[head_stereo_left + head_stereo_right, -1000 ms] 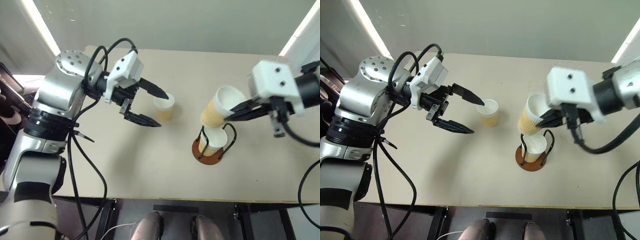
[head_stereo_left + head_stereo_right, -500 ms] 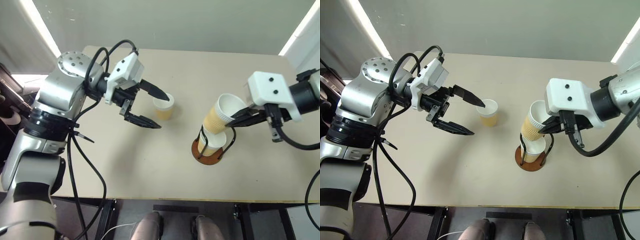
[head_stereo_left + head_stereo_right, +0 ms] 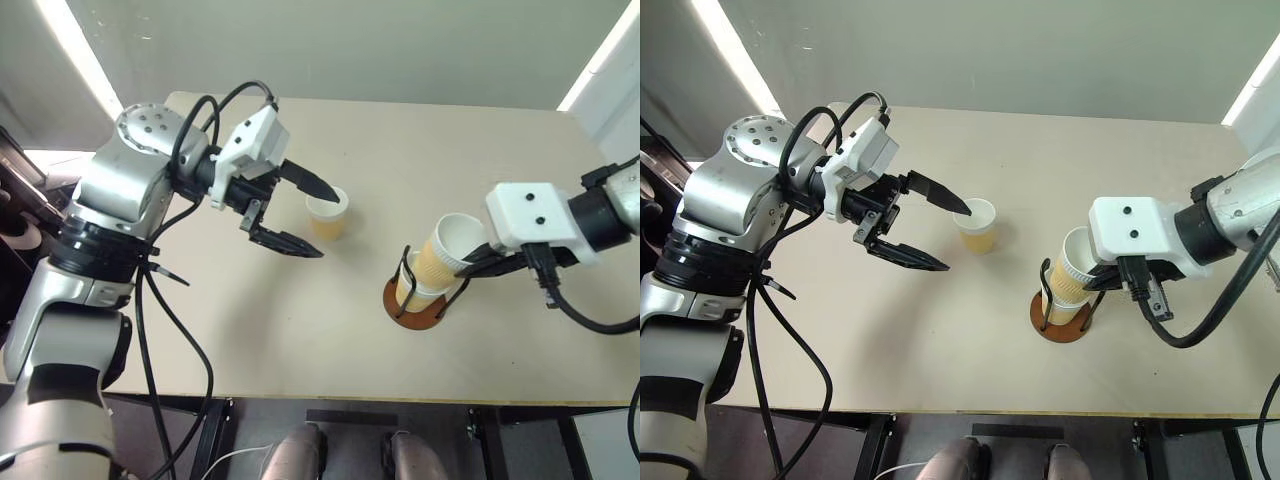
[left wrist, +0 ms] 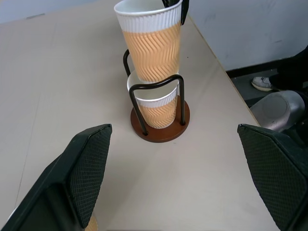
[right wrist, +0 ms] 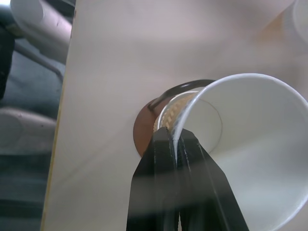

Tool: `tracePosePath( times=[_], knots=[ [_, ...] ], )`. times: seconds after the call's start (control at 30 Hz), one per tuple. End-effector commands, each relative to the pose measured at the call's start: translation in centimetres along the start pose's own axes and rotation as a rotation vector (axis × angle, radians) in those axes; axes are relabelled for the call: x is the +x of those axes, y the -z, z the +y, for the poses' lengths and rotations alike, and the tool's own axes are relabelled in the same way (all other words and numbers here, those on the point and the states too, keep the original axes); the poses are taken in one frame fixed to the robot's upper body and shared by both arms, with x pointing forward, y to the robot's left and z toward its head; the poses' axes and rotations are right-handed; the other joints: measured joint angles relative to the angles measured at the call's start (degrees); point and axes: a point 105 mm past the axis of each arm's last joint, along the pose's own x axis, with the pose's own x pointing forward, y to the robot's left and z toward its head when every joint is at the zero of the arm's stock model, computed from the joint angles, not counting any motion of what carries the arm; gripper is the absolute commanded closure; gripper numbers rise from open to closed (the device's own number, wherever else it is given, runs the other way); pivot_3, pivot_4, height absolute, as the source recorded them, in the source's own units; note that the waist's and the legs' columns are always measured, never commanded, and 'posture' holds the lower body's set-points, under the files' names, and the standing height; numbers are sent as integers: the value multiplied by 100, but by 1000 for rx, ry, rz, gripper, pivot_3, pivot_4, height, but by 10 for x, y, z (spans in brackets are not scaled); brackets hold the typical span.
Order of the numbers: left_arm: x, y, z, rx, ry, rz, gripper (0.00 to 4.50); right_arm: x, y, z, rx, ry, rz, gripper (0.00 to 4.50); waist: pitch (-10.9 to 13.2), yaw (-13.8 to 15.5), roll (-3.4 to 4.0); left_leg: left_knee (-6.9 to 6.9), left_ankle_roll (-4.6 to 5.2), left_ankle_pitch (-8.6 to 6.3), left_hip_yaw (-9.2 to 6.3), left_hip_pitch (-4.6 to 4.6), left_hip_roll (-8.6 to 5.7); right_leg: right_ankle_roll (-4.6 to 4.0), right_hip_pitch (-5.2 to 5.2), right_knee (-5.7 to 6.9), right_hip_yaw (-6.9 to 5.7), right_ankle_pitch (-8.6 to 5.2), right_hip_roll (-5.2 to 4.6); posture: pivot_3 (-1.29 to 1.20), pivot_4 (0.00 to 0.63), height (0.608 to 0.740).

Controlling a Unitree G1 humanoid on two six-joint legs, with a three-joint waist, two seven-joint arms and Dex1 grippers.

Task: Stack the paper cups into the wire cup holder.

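The wire cup holder (image 3: 398, 305), a brown disc with black wire loops, stands right of the table's middle and has one paper cup (image 4: 156, 108) seated in it. My right gripper (image 3: 470, 264) is shut on the rim of a second paper cup (image 3: 445, 250). That cup leans and its bottom rests in the mouth of the seated cup. In the right wrist view the fingers (image 5: 166, 159) pinch the white rim. A third paper cup (image 3: 328, 213) stands upright on the table. My left gripper (image 3: 958, 239) hangs open just left of it, touching nothing.
The beige table (image 3: 250, 330) has bare surface in front of the holder and between the two arms. Its front edge runs well below the holder. Black cables hang from my left arm over the table's left side.
My right gripper has come down with its cup, from above the holder to the mouth of the seated cup. The left arm and the loose cup have not moved.
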Motion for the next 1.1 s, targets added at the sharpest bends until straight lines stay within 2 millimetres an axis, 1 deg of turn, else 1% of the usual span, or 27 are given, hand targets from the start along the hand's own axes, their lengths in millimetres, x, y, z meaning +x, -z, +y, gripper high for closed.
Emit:
tracePosePath(
  times=[0.03, 0.3, 0.33, 0.4, 0.47, 0.5, 0.53, 0.67, 0.7, 0.77, 0.83, 0.93, 1.0, 1.1],
  knots=[
    [-3, -12, -3, 47, 27, 6, 0, 2, 0, -6, -58, 36, 30, 4486, 0, 0, 0, 0, 0, 0, 0, 0, 0, 0, -1, 0, 0, 0, 0, 0, 150, 740],
    [-5, -12, -5, 41, 24, 16, 0, 5, 4, -10, -80, 40, 51, 4486, 0, 1, 0, 1, 0, 0, 0, -1, 0, 0, 0, 0, 0, 0, 0, 0, 150, 740],
    [-4, -11, -4, 41, 24, 18, 0, 5, 3, -10, -79, 39, 46, 4304, 0, 1, 0, 0, 0, 0, -1, -1, 0, 0, 0, 0, 0, 0, 0, 0, 150, 740],
    [-4, -10, -4, 39, 23, 19, 0, 4, 1, -11, -74, 41, 32, 3888, 0, 1, 0, 1, 0, 0, 0, -1, 0, 0, 0, 0, 0, 0, 0, 0, 150, 740],
    [-4, -10, -4, 36, 23, 20, 0, 2, -2, -13, -68, 49, 18, 3109, 0, 1, 0, 0, 0, 0, 0, -1, 0, 0, 0, 0, 0, 0, 0, 0, 150, 740],
    [-4, -10, -4, 34, 23, 20, 0, 2, -2, -14, -65, 53, 14, 2875, 0, 1, 0, 0, 0, 0, 0, -1, 0, 0, 0, 0, 0, 0, 0, 0, 150, 740],
    [-4, -9, -3, 33, 22, 22, 0, 1, -2, -15, -63, 59, 13, 2548, 0, 1, 0, 0, 0, 0, 0, -1, 0, 0, 0, 0, 0, 0, 0, 0, 150, 740],
    [-4, -8, -2, 25, 16, 27, 0, -2, -8, -22, -43, 104, -27, 1055, 0, -2, 0, 0, 0, 0, 0, -1, 0, 0, 0, 0, 0, 0, 0, 0, 150, 740],
    [-4, -8, 1, 26, 0, 31, 0, -4, -10, -25, -20, 129, -51, 797, 0, -2, 0, 0, 0, 0, 0, 0, 0, 0, 0, 0, 0, 0, 0, 0, 150, 740],
    [-4, -7, 9, 36, -56, 57, 0, -13, -13, -32, 31, 183, -94, 797, 0, 4, 0, 1, 0, 0, -1, 0, 0, 0, 0, 0, -1, 0, 0, 0, 150, 740],
    [-5, 4, 19, 55, -122, 150, 0, -26, -15, -41, 82, 248, -151, 797, 0, 7, 0, 3, 0, 0, -1, -2, -1, 0, 0, -1, -1, 0, -1, 0, 150, 740],
    [-6, 18, 21, 83, -141, 233, 0, -43, -26, -51, 159, 327, -282, 797, 0, -10, 0, -2, 0, 0, 0, -1, -1, 0, -4, -2, 1, 0, 0, 0, 150, 740],
    [-4, 25, 25, 98, -161, 274, 0, -50, -32, -52, 200, 335, -348, 797, 0, -12, 0, -4, 0, 0, -1, 0, 0, -3, -6, -1, 1, -2, 1, 0, 150, 740],
    [-1, 38, 35, 109, -210, 349, 0, -53, -36, -45, 237, 313, -395, 797, 0, 1, 0, -4, 0, 0, -1, -1, 0, -4, -4, -3, 0, -2, 1, 0, 150, 740]
  ],
)
